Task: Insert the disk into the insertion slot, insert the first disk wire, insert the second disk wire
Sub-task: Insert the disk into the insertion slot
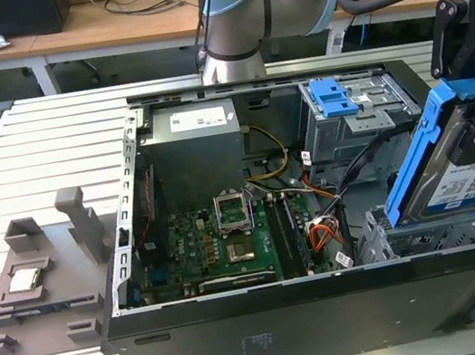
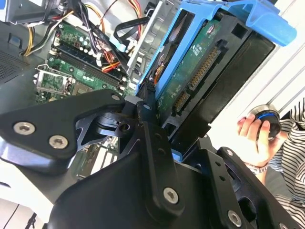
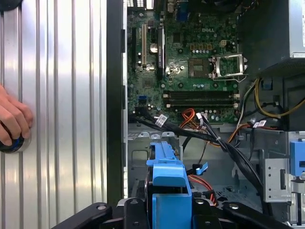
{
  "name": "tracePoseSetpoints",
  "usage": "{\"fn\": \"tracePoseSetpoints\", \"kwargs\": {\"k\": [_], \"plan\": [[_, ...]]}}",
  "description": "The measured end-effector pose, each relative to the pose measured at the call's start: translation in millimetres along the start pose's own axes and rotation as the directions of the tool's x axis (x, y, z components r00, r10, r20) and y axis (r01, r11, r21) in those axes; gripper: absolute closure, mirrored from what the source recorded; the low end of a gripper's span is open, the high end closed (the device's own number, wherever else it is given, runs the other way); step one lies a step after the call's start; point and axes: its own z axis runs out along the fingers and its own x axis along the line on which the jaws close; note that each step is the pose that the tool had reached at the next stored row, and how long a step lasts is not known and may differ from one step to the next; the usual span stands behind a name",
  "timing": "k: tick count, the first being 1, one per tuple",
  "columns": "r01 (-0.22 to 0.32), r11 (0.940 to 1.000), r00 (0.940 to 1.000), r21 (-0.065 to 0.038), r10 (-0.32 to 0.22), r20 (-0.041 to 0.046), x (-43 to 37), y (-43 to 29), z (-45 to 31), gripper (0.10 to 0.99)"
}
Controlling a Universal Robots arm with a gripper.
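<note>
Black pincer [image 3: 167, 207] clamps the disk [image 1: 472, 177] by its blue carrier, holding it tilted just above the slot [image 1: 415, 243] in the corner of the open case [image 1: 246, 332], at the exterior view's right. Beside the case, a hand [image 3: 12, 124] covers a blue-ringed knob [image 3: 10, 143] on the counter [image 3: 62, 95].

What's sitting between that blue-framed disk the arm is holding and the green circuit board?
A tangle of black and orange cables lies between the disk and the circuit board, as the first wrist view shows.
</note>
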Motion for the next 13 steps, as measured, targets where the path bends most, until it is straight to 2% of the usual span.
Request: {"fn": "tracePoseSetpoints", "kwargs": {"k": [3,13], "plan": [[0.000,1.0000,1.0000,0.000,0.000,0.0000,-4.3,0.8,3.1,0.725],[0.000,1.0000,1.0000,0.000,0.000,-0.0001,-7.3,2.1,11.7,0.725]]}}
